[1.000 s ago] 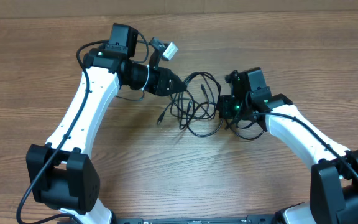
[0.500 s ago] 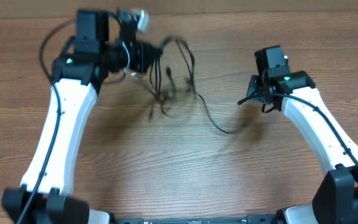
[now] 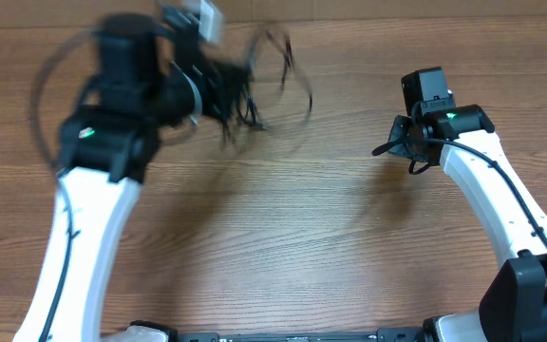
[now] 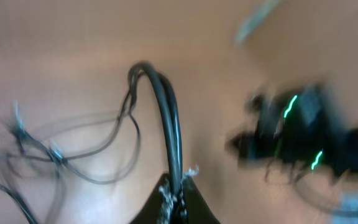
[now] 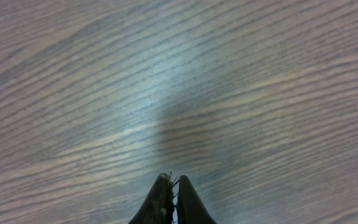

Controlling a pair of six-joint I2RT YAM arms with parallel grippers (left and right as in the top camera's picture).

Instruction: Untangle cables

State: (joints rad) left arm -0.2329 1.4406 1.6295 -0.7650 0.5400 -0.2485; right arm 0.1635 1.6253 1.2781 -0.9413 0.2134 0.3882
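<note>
The black cables (image 3: 259, 81) hang in a blurred, looping bundle off the table at the far left-centre. My left gripper (image 3: 221, 95) is raised and shut on them. In the left wrist view the fingers (image 4: 174, 198) pinch a thick doubled black cable (image 4: 166, 112), and thinner loops (image 4: 73, 149) trail off to the left. My right gripper (image 3: 394, 147) is low over the table at the right, apart from the cables. In the right wrist view its fingers (image 5: 173, 190) are closed with only wood grain in front of them.
The wooden table (image 3: 283, 237) fills the overhead view. A small white object (image 3: 202, 17) shows, blurred, by the left arm at the far edge. The right arm (image 4: 291, 130) appears as a dark blur with green lights in the left wrist view.
The left arm has swung up and slightly toward the far edge, carrying the cable bundle off the table centre. The cables have come away from the right gripper, which moved right and back.
</note>
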